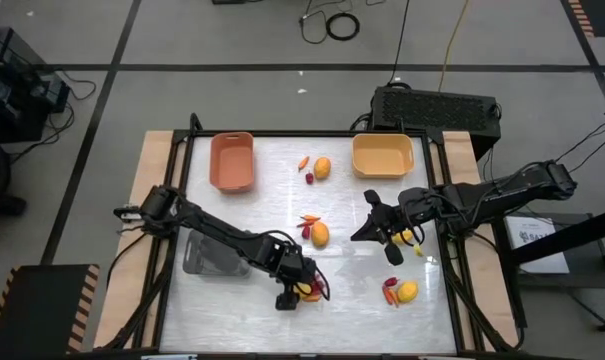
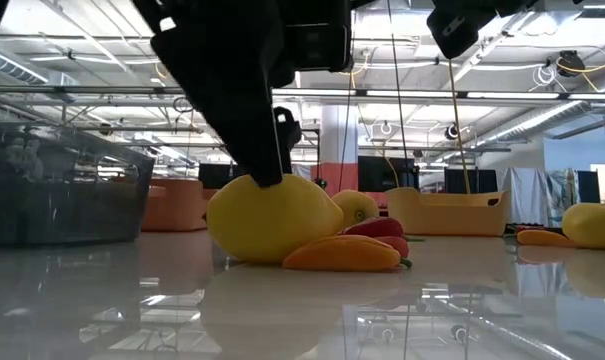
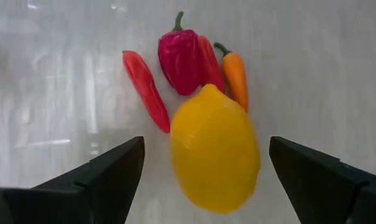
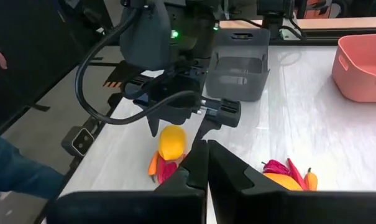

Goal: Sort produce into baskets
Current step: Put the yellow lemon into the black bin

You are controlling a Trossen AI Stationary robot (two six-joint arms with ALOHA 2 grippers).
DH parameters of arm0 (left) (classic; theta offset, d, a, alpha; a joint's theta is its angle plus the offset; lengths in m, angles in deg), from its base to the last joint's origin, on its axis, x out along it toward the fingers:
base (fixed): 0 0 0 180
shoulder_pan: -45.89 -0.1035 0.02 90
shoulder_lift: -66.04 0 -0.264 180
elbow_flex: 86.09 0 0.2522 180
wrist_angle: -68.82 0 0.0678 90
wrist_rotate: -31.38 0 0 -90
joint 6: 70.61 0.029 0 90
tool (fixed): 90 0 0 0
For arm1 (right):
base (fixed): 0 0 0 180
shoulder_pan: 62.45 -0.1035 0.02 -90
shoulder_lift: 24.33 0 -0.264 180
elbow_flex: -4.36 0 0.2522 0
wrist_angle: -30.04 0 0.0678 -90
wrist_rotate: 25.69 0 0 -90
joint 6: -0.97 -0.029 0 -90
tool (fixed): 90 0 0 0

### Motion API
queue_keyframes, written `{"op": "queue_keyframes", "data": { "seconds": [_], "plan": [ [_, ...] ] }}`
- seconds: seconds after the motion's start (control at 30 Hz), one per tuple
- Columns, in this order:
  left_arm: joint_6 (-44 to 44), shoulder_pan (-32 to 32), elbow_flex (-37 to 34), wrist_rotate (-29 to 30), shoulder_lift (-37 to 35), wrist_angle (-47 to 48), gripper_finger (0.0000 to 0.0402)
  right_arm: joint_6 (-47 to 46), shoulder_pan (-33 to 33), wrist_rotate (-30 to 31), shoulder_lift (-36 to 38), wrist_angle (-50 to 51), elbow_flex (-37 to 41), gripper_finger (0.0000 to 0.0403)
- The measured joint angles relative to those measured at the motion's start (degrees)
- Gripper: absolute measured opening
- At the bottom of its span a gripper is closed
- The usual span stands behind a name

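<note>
Sorting barely begun: grey basket (image 1: 215,256), salmon basket (image 1: 232,161), yellow basket (image 1: 382,155) all look bare. Produce clusters loose on table (image 1: 342,300). Left gripper (image 3: 200,168) fingers wide astride yellow fruit (image 3: 214,149) beside grey basket; right gripper (image 4: 206,163) fingers pressed together, carrying nothing.

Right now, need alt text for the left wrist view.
The left gripper is open, its two dark fingers straddling a yellow lemon-like fruit on the white table. Just beyond the fruit lie a dark red pepper, a red chili and an orange chili.
</note>
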Motion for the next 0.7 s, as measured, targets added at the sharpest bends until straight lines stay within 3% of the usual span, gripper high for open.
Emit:
{"op": "queue_keyframes", "data": {
  "seconds": [0.13, 0.37, 0.7],
  "plan": [
    [0.0, 0.6, 0.0, 3.0, 0.5, 0.0, 0.0352, 0.7, 0.0, 0.0, 0.0, 0.0, 0.0, 0.0000],
    [0.7, 0.5, -0.2, 3.2, 0.5, 0.4, 0.0349, 1.5, 0.0, 3.2, 0.0, 0.2, 0.0, 0.0000],
    [2.0, 0.5, -0.2, 0.8, 0.8, 0.3, 0.0275, 1.7, 0.0, 4.7, 0.0, 0.4, 0.0, 0.0000]
  ]
}}
